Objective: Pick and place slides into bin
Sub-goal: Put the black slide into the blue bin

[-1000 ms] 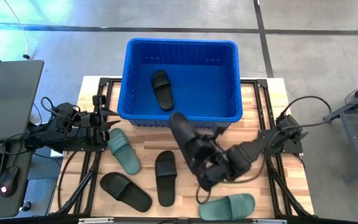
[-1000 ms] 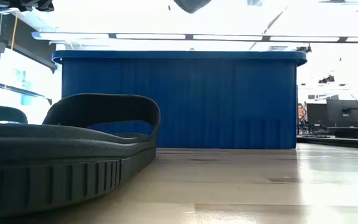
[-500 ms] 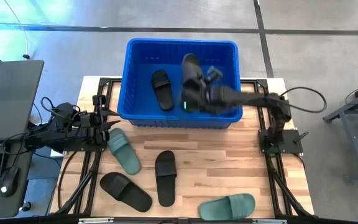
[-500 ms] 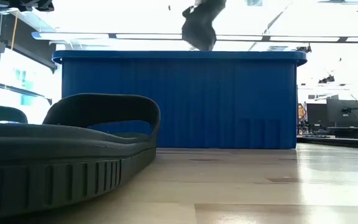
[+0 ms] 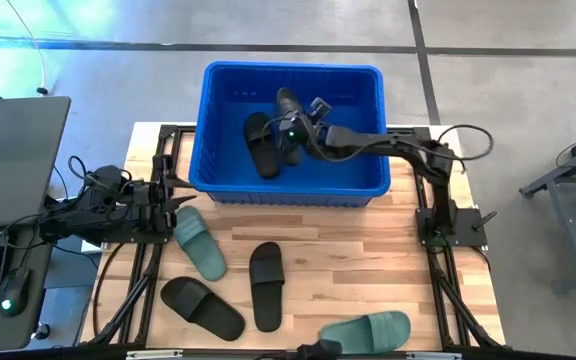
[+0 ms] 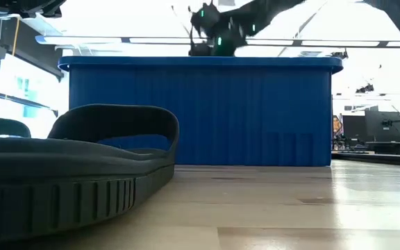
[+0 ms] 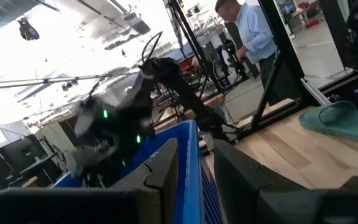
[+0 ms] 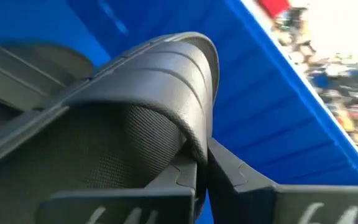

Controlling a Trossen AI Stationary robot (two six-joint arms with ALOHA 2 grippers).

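Right gripper [image 5: 286, 128]: reaches over the large bright blue ribbed plastic bin [image 5: 293, 185], jaws clenched on the wide strap of a black rubber slip-on slide [image 8: 135, 106], held just beside another black slide [image 5: 259, 146] lying inside. Left gripper [image 5: 173, 202]: waits at the wooden tabletop [image 5: 368, 270] edge; jaws partly open. Remaining on tabletop: two sage green slides [image 5: 199, 243], two black slides [image 5: 266, 285]. Handling, judged: light, flexible, grippy; best held by the strap.

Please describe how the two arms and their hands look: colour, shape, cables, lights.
Both arms are dark, jointed and slim. The right hand has two flat black fingers and small green lights near its wrist. The left hand is black too, with loose black cables trailing behind it. No markings are readable.
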